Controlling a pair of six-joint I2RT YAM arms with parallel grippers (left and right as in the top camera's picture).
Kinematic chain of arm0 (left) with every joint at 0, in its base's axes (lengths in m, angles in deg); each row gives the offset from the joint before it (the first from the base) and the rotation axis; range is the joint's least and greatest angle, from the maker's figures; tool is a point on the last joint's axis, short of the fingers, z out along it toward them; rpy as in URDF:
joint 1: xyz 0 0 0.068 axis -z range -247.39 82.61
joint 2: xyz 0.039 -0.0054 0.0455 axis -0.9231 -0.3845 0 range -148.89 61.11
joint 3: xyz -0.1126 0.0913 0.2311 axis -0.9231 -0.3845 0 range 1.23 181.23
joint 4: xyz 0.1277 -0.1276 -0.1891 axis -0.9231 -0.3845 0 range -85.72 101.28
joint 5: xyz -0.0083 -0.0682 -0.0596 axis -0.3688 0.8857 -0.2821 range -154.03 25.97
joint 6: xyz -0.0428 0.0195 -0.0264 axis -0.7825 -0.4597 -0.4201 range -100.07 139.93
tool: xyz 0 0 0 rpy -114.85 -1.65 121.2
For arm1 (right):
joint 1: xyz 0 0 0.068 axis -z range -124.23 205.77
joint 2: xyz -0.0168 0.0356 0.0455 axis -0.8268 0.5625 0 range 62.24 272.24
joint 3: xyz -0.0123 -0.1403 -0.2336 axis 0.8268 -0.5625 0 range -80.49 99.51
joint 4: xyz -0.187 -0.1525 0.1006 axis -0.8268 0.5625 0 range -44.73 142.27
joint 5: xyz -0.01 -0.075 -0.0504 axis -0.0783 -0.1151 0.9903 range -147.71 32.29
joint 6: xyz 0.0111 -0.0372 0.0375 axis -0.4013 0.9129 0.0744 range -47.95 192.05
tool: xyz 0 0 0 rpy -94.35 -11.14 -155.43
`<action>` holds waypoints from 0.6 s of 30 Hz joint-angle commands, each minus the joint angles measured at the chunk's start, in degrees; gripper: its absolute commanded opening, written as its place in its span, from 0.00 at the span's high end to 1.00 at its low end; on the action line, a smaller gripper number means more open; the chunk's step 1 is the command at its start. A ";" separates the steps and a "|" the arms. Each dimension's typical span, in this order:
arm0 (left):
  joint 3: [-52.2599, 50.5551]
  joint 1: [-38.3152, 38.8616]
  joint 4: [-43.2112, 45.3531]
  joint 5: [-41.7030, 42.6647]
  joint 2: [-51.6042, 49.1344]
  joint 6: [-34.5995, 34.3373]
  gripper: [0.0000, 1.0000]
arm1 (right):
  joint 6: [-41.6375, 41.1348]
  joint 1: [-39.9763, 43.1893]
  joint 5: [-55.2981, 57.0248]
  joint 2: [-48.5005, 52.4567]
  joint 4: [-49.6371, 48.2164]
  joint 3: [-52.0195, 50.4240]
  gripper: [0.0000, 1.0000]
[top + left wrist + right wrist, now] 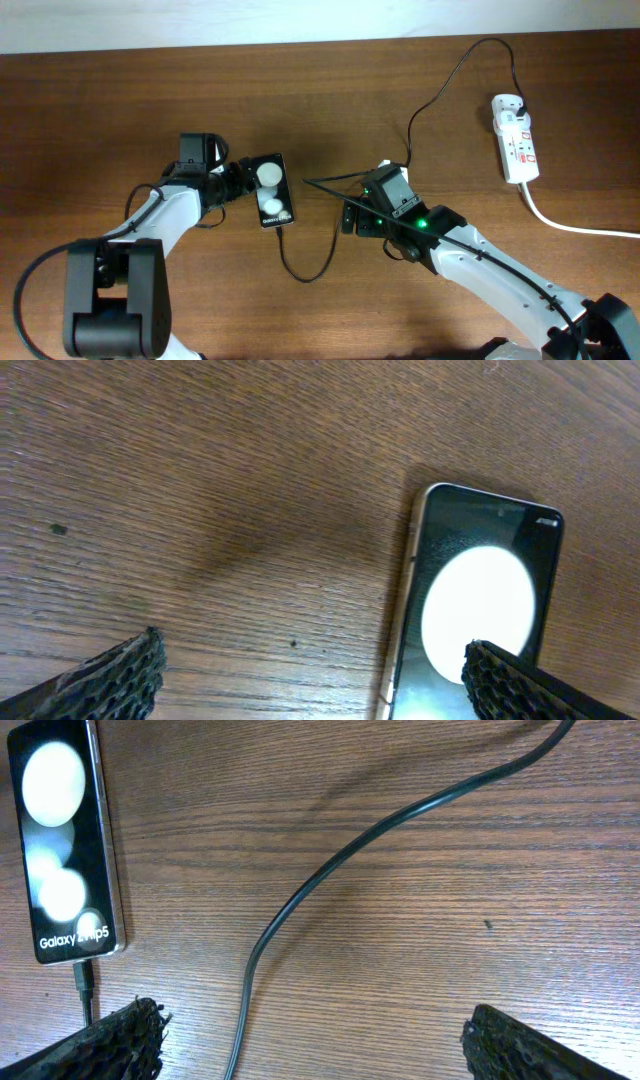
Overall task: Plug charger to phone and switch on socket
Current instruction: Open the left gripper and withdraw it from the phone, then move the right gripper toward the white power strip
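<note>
The phone [272, 190] lies screen-up on the table [100, 100]. The charger [300, 890] meets the phone's lettered end, and its cable loops away to the socket [515, 138], well off from the phone. The left gripper [238, 180] sits just beside the phone, jaws apart, one finger over the phone's edge. The right gripper [350, 212] is near the phone's other side, jaws apart over the cable.

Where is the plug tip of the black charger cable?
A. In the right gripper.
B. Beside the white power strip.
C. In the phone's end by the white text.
C: the right wrist view shows the charger entering the phone at the end with the white text.
</note>
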 commanded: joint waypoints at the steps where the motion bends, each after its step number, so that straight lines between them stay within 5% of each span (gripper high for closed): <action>1: -1.05 -0.42 -0.74 -1.97 0.31 0.33 0.01 | 0.57 0.22 0.46 -0.33 -0.02 0.11 0.01; 18: -1.05 -8.07 -3.52 -3.89 0.33 0.33 0.01 | 0.57 0.22 0.46 -0.33 -0.02 0.11 0.01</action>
